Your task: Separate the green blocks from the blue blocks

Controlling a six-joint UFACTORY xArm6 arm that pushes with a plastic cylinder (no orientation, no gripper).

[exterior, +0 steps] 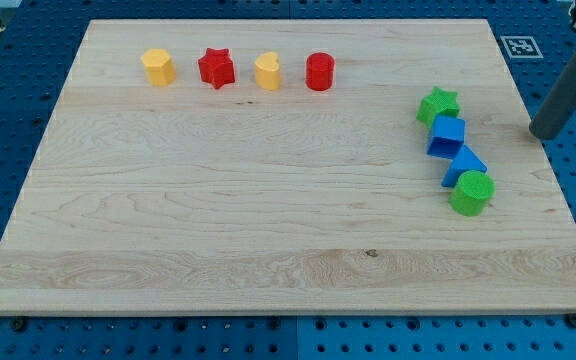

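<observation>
Risk: the green star [437, 105], blue cube [447, 134], blue triangular block [466, 164] and green cylinder [471, 193] form one touching chain near the board's [268, 230] right edge. A push on either green would likely drag a blue along (contact is tight). My tip [542, 133] sits right of the chain, apart from it, at the board's edge; it is a bare rod, with no fingers to report.

Count: two green, two blue, two red [216, 68], two yellow [158, 67] (far row).
</observation>
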